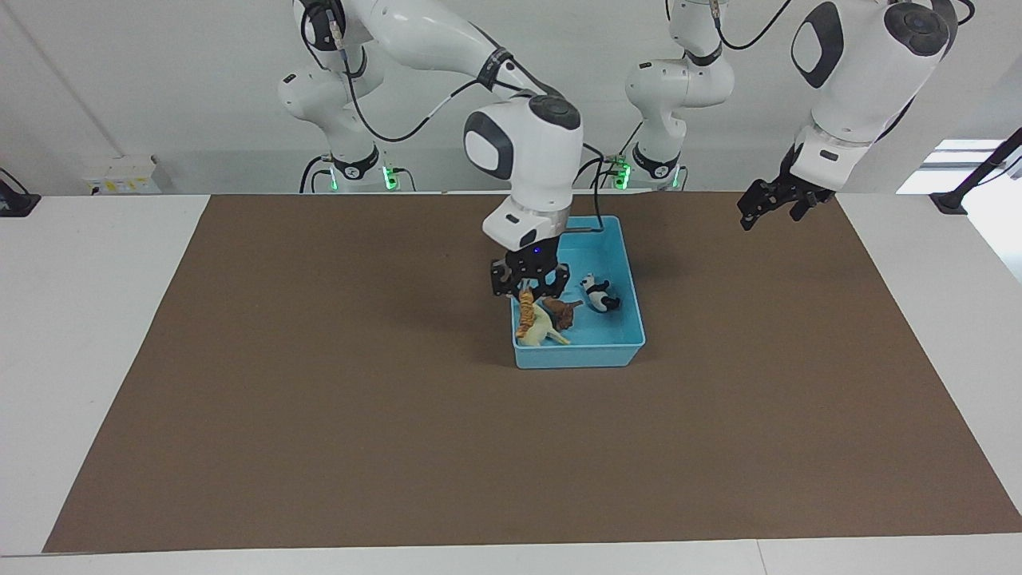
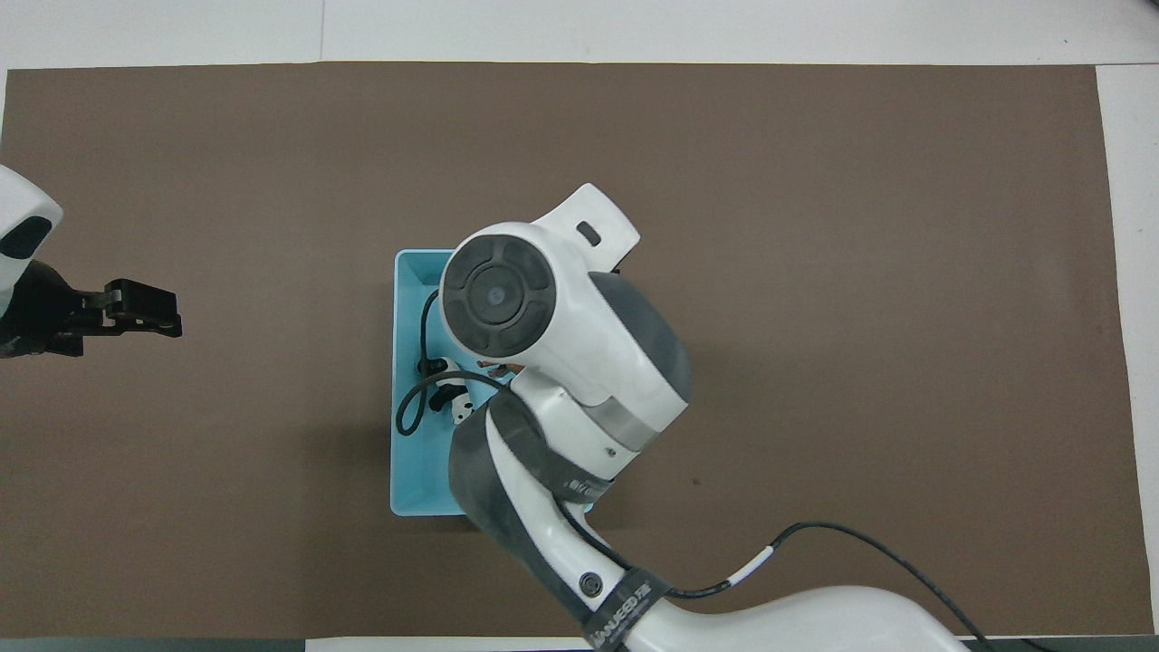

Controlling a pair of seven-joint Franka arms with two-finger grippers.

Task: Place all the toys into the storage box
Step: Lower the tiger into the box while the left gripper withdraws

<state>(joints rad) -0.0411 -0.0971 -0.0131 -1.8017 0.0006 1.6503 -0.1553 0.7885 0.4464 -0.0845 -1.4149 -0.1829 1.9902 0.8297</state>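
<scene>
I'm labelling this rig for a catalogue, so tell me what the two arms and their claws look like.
Both arms are glossy white with rounded shells, dark grey oval joint caps and black cables looped alongside, banded white in places. Green lights glow at both bases. The right claw is black with a small blue light above its two fingers; the left claw is black too. A grey strap with white lettering wraps the right arm.

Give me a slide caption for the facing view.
Right gripper over the box holding tiger, horse, lion and panda; left gripper waits.
</scene>
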